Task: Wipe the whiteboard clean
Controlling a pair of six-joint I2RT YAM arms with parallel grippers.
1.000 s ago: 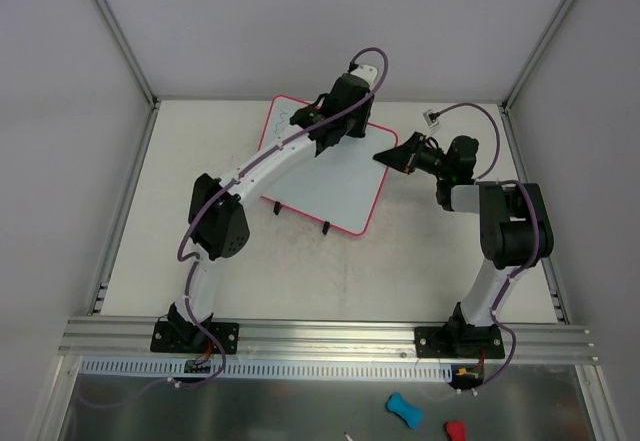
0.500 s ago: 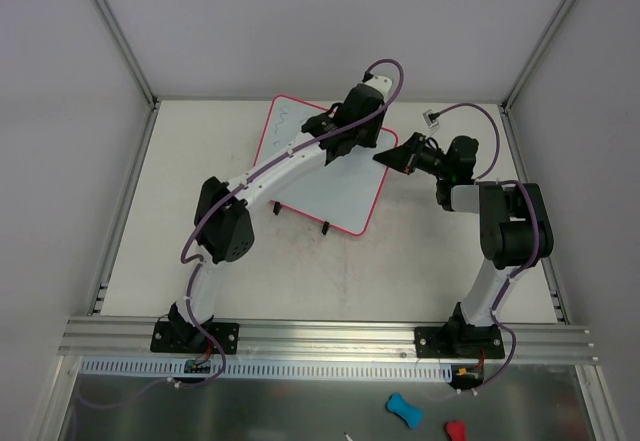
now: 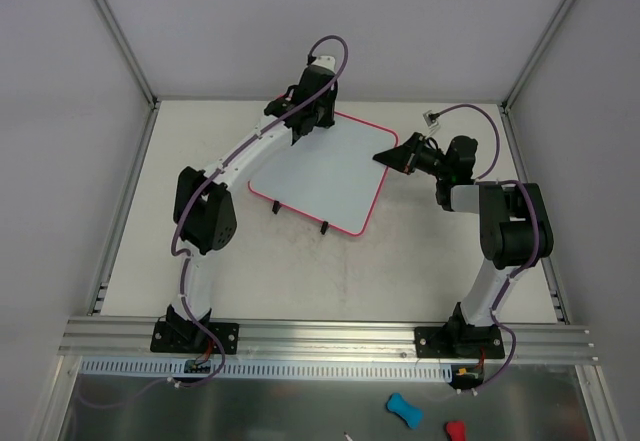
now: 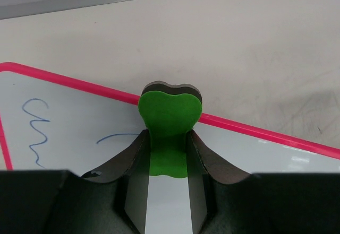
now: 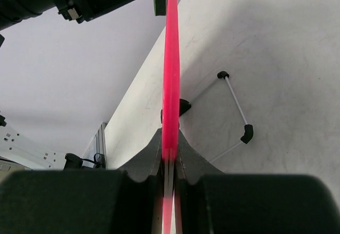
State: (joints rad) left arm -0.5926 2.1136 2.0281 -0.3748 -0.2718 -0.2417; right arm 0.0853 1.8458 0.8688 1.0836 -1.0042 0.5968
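The whiteboard [image 3: 325, 176], white with a pink-red frame and two black feet, lies at the back middle of the table. My left gripper [image 3: 300, 121] is left of its middle, shut on a green eraser [image 4: 169, 122] that rests against the board's far edge. Blue scribbles [image 4: 37, 122] show on the board left of the eraser. My right gripper [image 3: 392, 154] is shut on the board's right edge, seen edge-on as a pink frame [image 5: 171, 64] between its jaws.
A small camera on a purple cable [image 3: 432, 117] is mounted on my right gripper. The board's wire stand with black feet [image 5: 236, 106] shows beneath it. Metal frame rails [image 3: 130, 191] border the table. Blue and red items [image 3: 405, 409] lie below the near rail.
My left gripper has swept with the eraser from the board's far right part toward its far left corner. The right gripper and the board have stayed put.
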